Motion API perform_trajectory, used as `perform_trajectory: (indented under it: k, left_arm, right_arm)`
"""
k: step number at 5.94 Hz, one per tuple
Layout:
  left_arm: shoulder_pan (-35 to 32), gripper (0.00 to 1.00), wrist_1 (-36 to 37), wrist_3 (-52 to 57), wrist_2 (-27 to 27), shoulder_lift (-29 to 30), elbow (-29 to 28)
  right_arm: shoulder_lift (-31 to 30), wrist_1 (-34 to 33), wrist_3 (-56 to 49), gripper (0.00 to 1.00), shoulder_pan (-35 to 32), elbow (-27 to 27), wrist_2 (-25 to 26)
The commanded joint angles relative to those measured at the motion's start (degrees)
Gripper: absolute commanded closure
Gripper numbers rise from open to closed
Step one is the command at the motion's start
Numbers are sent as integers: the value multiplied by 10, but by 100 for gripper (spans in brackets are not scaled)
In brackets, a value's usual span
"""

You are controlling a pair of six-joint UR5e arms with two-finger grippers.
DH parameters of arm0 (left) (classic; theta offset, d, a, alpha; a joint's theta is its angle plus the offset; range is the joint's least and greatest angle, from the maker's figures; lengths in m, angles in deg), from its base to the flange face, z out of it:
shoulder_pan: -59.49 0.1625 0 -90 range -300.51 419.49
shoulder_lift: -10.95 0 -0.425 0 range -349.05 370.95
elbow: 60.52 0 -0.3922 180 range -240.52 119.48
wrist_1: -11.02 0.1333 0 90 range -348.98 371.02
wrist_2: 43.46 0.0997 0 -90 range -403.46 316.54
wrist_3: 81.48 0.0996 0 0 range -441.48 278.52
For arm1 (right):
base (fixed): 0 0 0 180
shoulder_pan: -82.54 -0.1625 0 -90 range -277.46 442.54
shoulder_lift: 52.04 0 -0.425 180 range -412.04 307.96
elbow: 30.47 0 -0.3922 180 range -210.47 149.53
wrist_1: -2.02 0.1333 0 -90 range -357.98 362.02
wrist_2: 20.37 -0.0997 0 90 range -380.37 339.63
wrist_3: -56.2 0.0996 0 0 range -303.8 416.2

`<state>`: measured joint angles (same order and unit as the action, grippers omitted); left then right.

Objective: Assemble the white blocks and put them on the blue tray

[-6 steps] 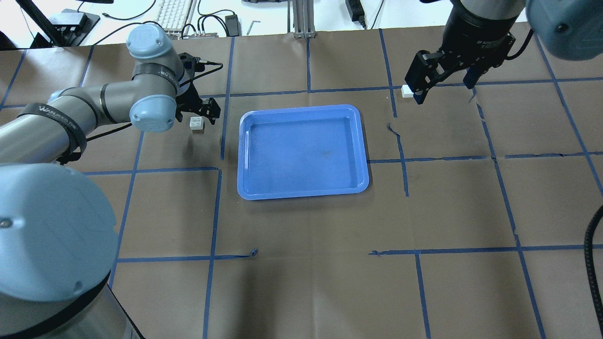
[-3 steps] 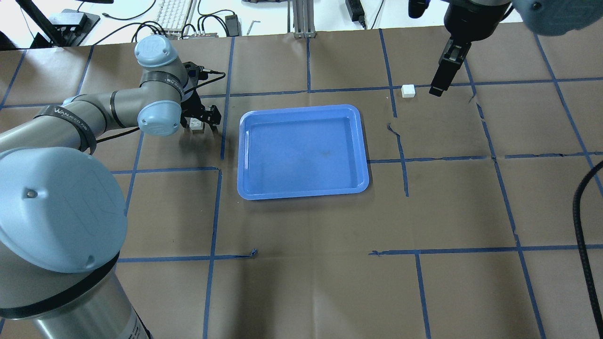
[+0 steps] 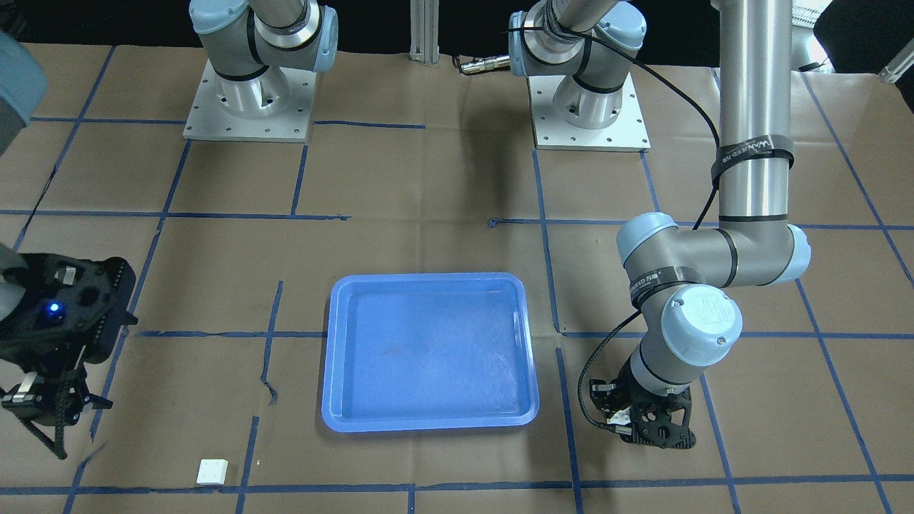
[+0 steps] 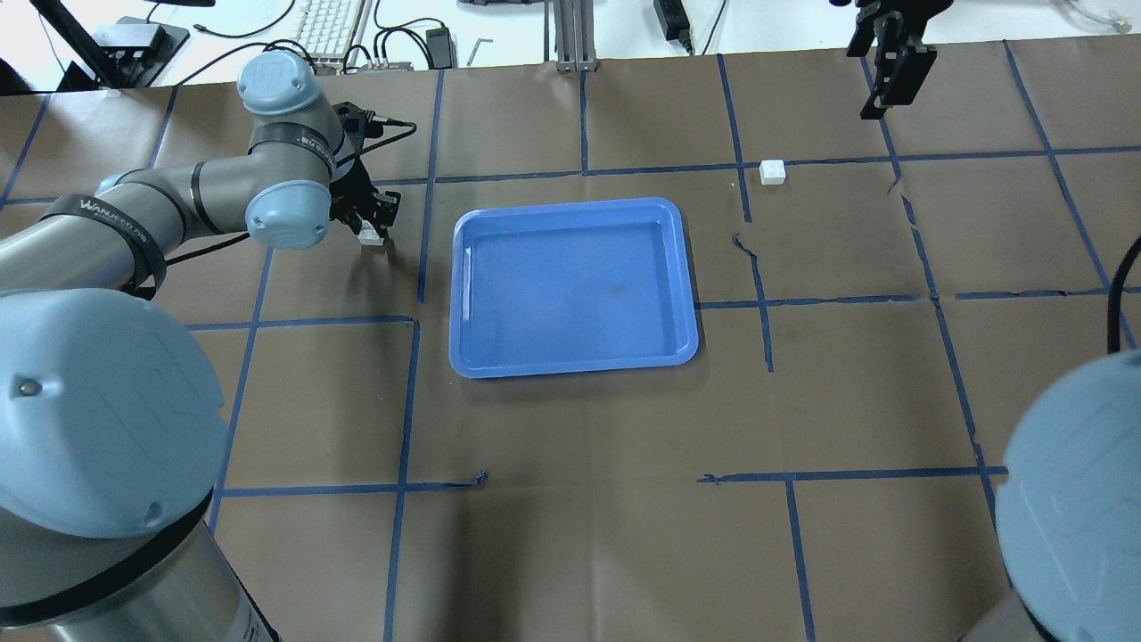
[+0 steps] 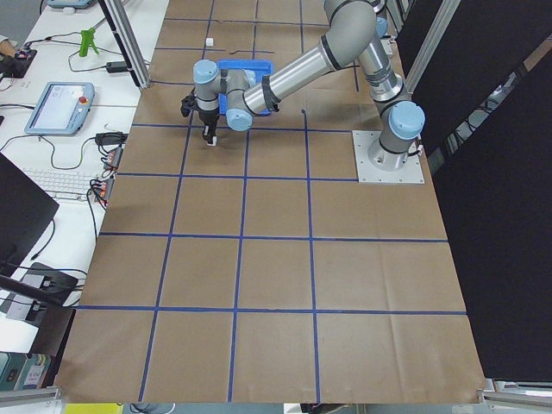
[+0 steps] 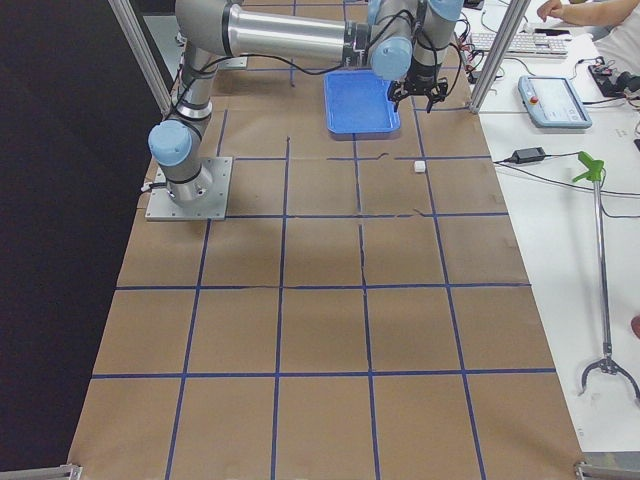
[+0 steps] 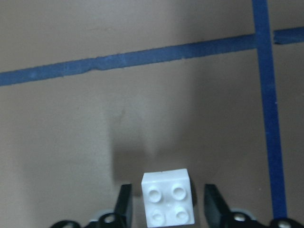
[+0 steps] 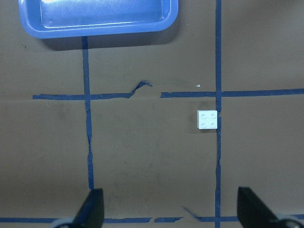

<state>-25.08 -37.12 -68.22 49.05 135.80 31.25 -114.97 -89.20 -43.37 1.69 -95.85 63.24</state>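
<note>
One white block (image 7: 168, 203) sits on the table left of the blue tray (image 4: 570, 207). My left gripper (image 4: 370, 223) is low over it, closing. The fingers (image 7: 124, 204) stand on either side of the block with small gaps. It also shows in the front-facing view (image 3: 646, 421). The other white block (image 4: 773, 172) lies alone to the right of the tray, also seen in the right wrist view (image 8: 208, 119). My right gripper (image 4: 891, 80) is open and empty, raised high beyond that block. The tray (image 3: 428, 277) is empty.
The table is covered in brown paper with a blue tape grid, torn in places (image 4: 740, 241). A keyboard and cables (image 4: 330, 27) lie beyond the far edge. The arm bases (image 3: 246, 107) stand at the robot's side.
My left gripper has shifted over the left white block and now straddles it. My right gripper has come down a little and moved away from the right white block toward the far edge.
</note>
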Motion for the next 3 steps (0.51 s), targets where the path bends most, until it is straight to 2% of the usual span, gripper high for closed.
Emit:
perform_trajectory:
  k: [1, 2, 3]
  left_arm:
    - [-15, 100, -15, 10, 1, -23, 3]
    - [-69, 100, -41, 63, 0, -56, 3]
    - [-156, 100, -64, 138, 0, -77, 3]
  right_arm:
    - [55, -1, -81, 0, 55, -2, -125]
    - [93, -5, -119, 0, 74, -2, -204]
    - [121, -21, -154, 0, 76, -5, -244]
